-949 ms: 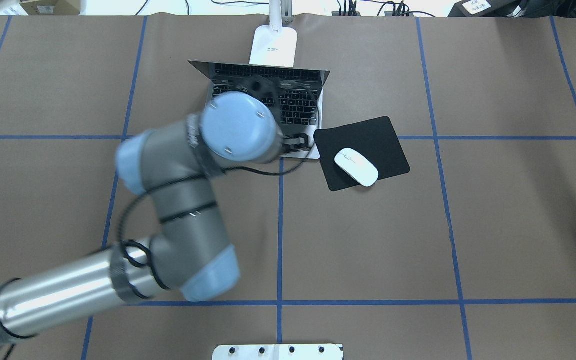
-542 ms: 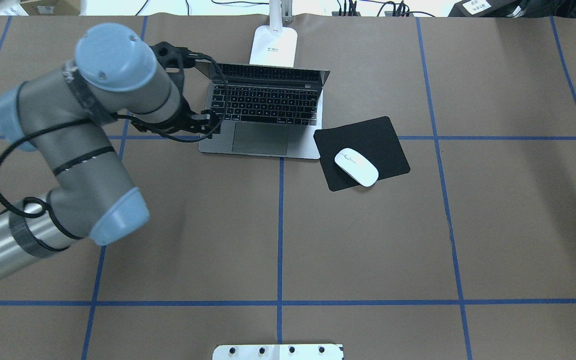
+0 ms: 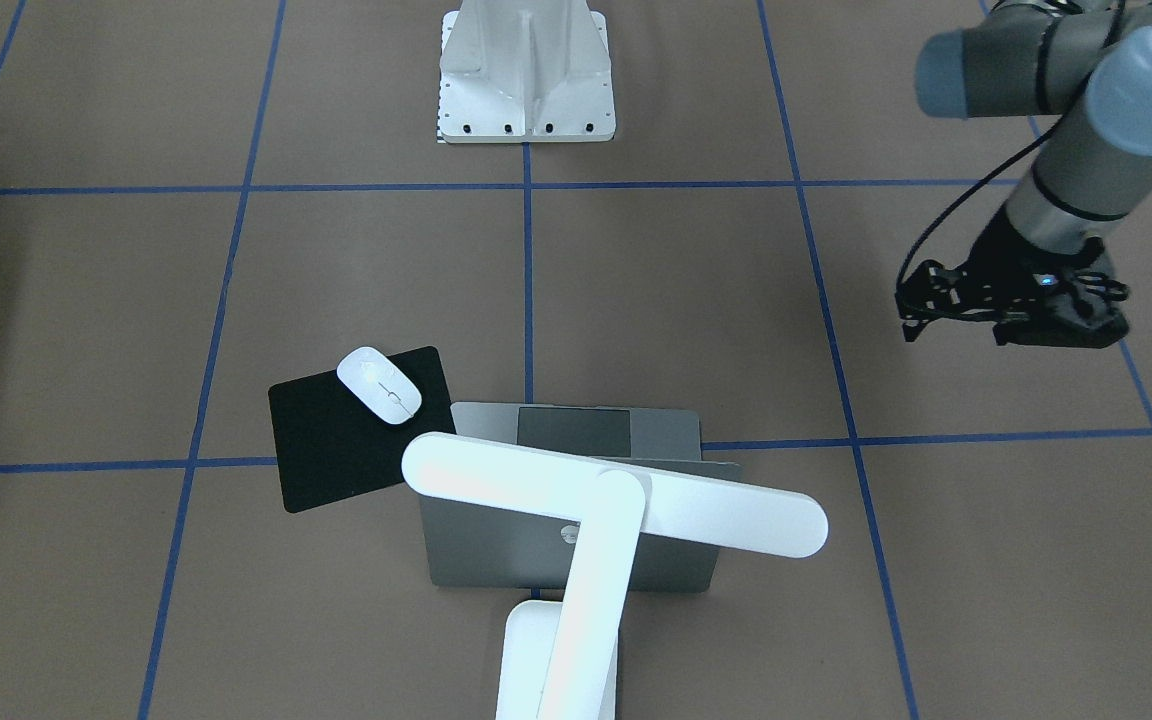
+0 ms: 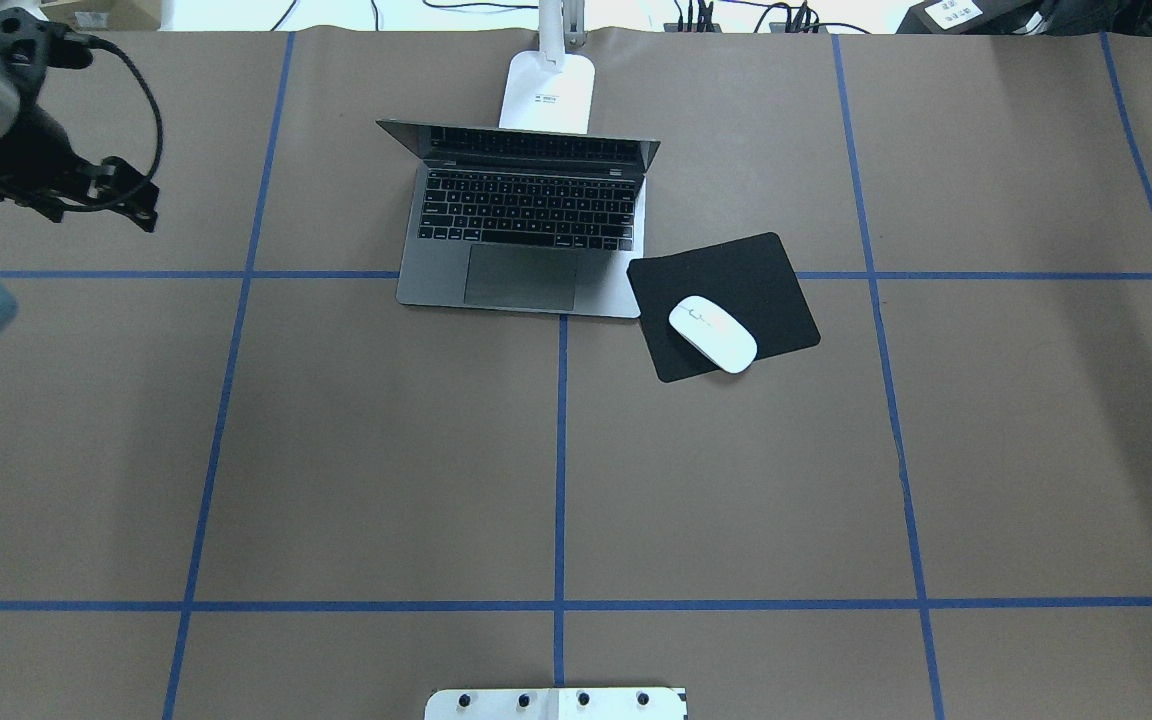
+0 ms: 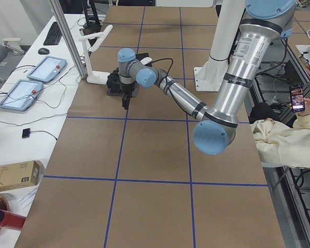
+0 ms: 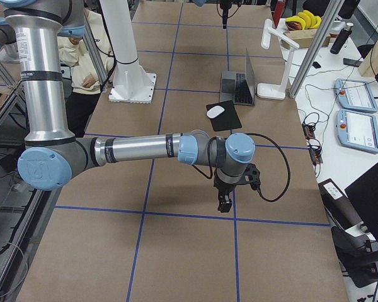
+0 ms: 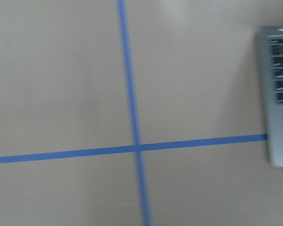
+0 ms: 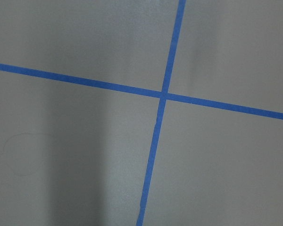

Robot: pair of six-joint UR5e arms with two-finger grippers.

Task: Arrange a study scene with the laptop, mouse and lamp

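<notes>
Checker: step in hand?

Me: Wrap-up, I'd say. Laptop (image 4: 526, 235) sits open on the table (image 4: 736, 500), far middle, keys facing me. Lamp (image 3: 591, 560) stands just behind it, with its bar head hanging over the lid. Mouse (image 4: 713, 334) lies on the black pad (image 4: 766, 280), and the pad's corner meets the laptop's near edge on my right side.

Checker: your tools?

Me: Left tool (image 3: 1026, 318) hangs above bare table, well off to my left of the laptop, with nothing in it that I can see. Fingers apart or together, I can't tell; it's a dark clump in every view. Right tool (image 6: 225, 200) shows only from the side camera, over bare table well apart from the set, so I can't tell its state either. Its wrist camera sees just tape lines.

Checker: next move?

Me: All three things look placed, so I judge little is left. Next probably calls for parking both arms clear, without swinging across the tall lamp head. Maybe also squaring the pad and mouse with the laptop, but that's a guess.
</notes>
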